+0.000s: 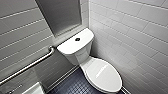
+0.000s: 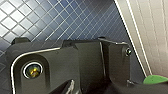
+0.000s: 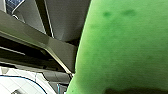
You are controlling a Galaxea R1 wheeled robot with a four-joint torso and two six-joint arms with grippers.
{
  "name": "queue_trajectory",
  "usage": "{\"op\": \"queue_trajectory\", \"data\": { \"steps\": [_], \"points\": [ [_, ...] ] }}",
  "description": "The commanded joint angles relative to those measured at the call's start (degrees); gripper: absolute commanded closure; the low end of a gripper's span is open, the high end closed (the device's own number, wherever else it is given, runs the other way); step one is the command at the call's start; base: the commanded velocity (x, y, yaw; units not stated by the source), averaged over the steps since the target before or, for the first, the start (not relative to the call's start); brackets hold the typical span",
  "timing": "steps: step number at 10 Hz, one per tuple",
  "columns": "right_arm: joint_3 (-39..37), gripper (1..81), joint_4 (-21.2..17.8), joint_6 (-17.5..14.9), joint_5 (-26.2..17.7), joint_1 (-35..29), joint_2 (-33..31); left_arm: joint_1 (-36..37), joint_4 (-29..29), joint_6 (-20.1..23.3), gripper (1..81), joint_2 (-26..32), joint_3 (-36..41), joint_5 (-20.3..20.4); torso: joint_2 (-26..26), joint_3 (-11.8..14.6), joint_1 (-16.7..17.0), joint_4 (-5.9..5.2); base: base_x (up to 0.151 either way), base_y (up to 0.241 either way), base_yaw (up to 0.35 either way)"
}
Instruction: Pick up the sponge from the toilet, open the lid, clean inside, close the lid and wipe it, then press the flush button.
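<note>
sponge looks clamped in my right gripper; the toilet lid lies shut, so opening is in hand, which needs purchase under its front rim.

The sponge overruns three edges of the right wrist view, blurred, only its left outline showing. The shut lid hides the inside of the toilet. The grab bar is cut by the head view's left edge
</note>
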State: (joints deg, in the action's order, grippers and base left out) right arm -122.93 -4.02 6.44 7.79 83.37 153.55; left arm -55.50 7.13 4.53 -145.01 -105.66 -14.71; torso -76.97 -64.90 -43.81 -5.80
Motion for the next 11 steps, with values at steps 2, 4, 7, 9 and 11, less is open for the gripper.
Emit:
{"op": "queue_trajectory", "data": {
  "steps": [2,4,7,9,11],
  "points": [
    [12.53,81.1,1.74,0.42,-0.86,2.02,-8.66,-11.85,-7.31,1.79,1.0,3.58,1.5,-2.95,0.0,0.0,0.0,0.0,0.0,0.0,0.0],
    [22.12,81.1,1.04,1.29,3.1,0.8,-17.63,-16.7,-7.92,1.88,1.0,2.96,1.5,-2.95,0.0,0.02,0.0,0.0,0.0,0.0,0.0],
    [38.09,81.1,1.39,2.44,4.08,-5.26,-30.19,-19.78,-10.12,1.88,1.0,0.6,0.72,-2.86,-0.02,0.02,0.0,0.0,0.0,0.0,0.0],
    [46.19,81.1,0.77,2.44,3.38,-11.66,-36.08,-19.87,-10.21,1.88,1.0,-1.69,-1.3,-2.86,-0.02,0.02,0.0,0.0,0.0,0.0,0.0],
    [49.72,81.1,-0.37,2.7,0.22,-20.28,-38.99,-19.86,-10.21,1.88,1.0,-4.41,-4.64,-3.04,-0.02,0.02,0.0,0.0,0.0,0.0,0.0]
  ]
}}
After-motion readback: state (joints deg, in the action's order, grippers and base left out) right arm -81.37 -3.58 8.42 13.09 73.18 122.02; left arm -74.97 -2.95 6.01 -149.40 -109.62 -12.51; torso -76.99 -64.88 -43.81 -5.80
